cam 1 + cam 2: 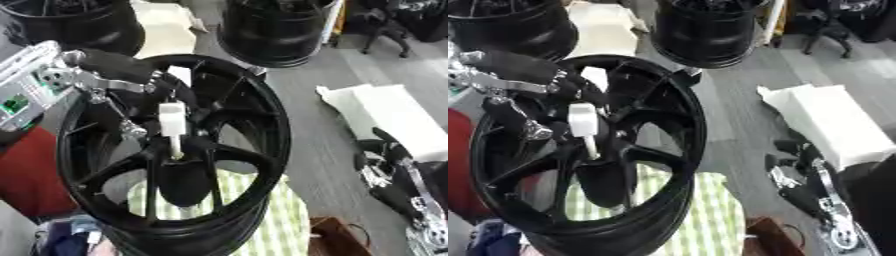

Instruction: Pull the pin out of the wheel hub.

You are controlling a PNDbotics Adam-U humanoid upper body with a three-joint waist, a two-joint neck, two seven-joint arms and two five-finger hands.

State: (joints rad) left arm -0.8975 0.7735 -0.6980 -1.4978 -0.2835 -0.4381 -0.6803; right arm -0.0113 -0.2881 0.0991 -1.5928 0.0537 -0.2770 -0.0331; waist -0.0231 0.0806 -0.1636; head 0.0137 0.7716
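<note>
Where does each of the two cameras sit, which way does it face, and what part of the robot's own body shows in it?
Left eye view: in the robot's head, looking down at the black wheel hub; the left hand reaches to the white pin.
Right eye view: same head, nearly the same downward look; the right hand rests idle at lower right.
Shared: both views show the hub, pin, both hands, the checked cloth and two more black wheels beyond.

The robot's left hand (531, 102) reaches to a white pin (584, 125) at the centre of a black wheel (671, 165), its right hand (798, 175) idle beside the wheel.
</note>
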